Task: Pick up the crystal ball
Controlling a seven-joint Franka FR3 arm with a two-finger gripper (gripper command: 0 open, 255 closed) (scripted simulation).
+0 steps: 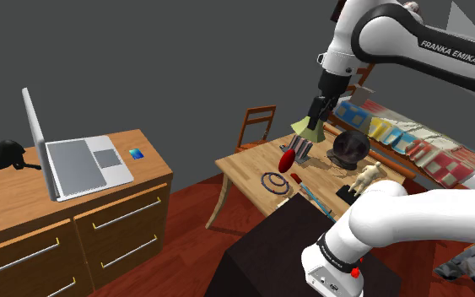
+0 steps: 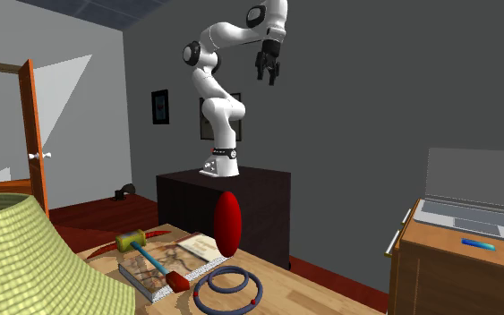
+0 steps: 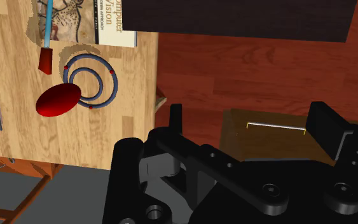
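Gripper (image 1: 313,125) hangs well above the wooden table (image 1: 248,166), its fingers (image 3: 327,127) spread apart and empty. What appears to be the crystal ball (image 1: 350,147), a dark sphere, rests on that table, untouched. Approach, grasp and lift all remain.

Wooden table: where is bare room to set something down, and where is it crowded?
Bare: the corner of the wooden table by the chair, short of the red disc and rings. Crowded: from the book and hammer to the dark ball and figurine.
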